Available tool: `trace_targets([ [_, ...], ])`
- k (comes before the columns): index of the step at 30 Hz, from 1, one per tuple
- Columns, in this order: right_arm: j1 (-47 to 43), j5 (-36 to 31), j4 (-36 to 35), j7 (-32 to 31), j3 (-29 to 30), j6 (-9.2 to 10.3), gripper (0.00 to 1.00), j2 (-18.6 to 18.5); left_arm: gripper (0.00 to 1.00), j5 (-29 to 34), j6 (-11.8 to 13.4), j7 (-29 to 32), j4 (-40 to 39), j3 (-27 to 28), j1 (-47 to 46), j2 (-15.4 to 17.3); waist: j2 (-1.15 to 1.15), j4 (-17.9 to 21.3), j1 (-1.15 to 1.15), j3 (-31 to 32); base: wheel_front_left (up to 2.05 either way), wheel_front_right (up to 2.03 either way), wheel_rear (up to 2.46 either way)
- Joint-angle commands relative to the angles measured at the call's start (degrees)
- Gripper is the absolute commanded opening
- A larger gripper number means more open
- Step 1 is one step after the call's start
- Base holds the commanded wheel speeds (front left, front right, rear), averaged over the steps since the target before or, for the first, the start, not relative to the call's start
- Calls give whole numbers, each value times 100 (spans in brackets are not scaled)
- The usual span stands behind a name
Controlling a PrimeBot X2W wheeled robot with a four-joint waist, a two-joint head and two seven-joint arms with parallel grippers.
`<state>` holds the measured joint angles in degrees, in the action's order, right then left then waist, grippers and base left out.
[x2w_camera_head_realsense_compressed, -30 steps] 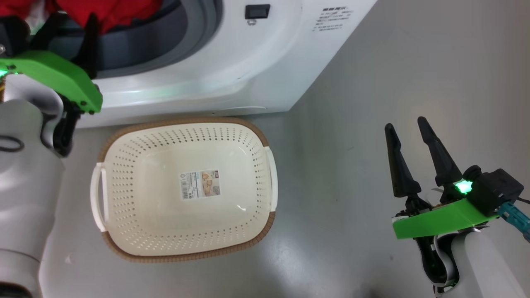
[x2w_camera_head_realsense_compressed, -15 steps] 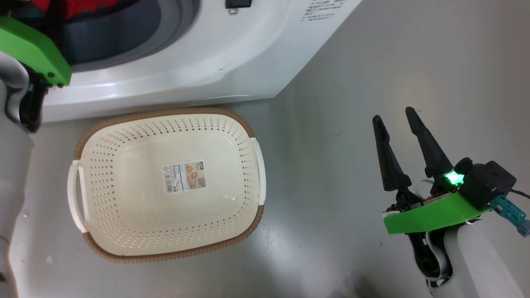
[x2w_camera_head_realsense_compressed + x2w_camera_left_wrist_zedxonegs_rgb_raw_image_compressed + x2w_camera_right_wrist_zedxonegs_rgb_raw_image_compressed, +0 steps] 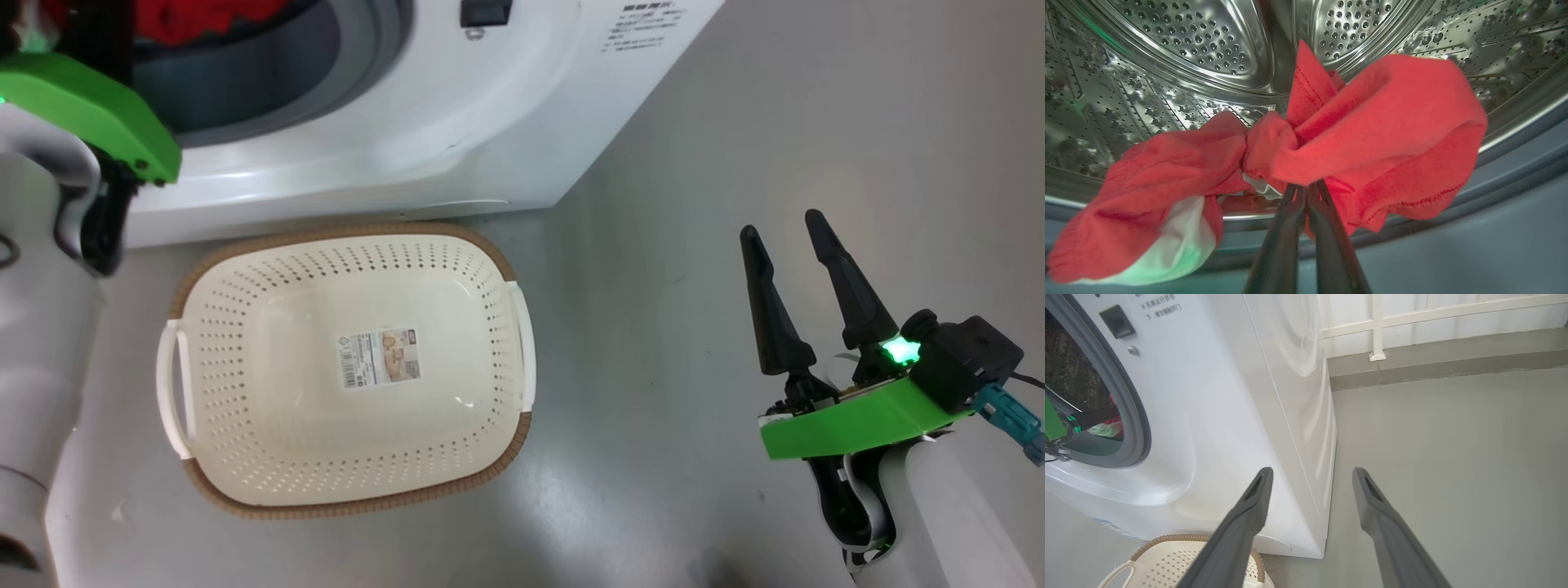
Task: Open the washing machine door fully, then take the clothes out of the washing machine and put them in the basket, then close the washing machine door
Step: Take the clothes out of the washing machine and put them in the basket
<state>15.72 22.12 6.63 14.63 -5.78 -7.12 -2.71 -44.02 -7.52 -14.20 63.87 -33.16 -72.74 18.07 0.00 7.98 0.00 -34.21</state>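
Inside the washing machine (image 3: 408, 122), the clothes (image 3: 1380, 122) are now being clenched by the left pincer (image 3: 1306, 191), which was parted a second ago. The fabric is being bunched around its tips. Open floor (image 3: 694, 163) is being left to the machine's right, where the right pincer (image 3: 780, 224) is being held released. The basket (image 3: 326, 233) is being kept just before the machine's front.

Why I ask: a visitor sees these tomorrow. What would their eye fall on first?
The bright red clothes, bunched in the shut left claw before the shiny steel drum, in the left wrist view. Next, the cream basket on the floor before the washing machine, holding no clothes, and the right claw, open at the head view's lower right.
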Motion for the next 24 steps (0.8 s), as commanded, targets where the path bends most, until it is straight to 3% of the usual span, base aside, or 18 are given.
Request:
trace_targets([
  [1,-25,25,-106,37,-87,-36,100,-17,0,-45,3,-62,-152,70,95,211,0,-69,0,81,0,0,0],
  [7,-76,-18,-67,37,-30,-36,100,-17,0,14,3,-77,-680,380,373,224,0,-183,0,248,0,0,0],
  [11,-153,-43,-40,37,19,-36,100,-17,0,367,4,-78,-1242,956,847,163,0,-271,0,422,0,0,0],
  [24,-403,-76,37,37,189,-36,100,-17,0,1638,4,-79,-3022,2611,2703,-488,0,-479,0,908,0,0,0],
])
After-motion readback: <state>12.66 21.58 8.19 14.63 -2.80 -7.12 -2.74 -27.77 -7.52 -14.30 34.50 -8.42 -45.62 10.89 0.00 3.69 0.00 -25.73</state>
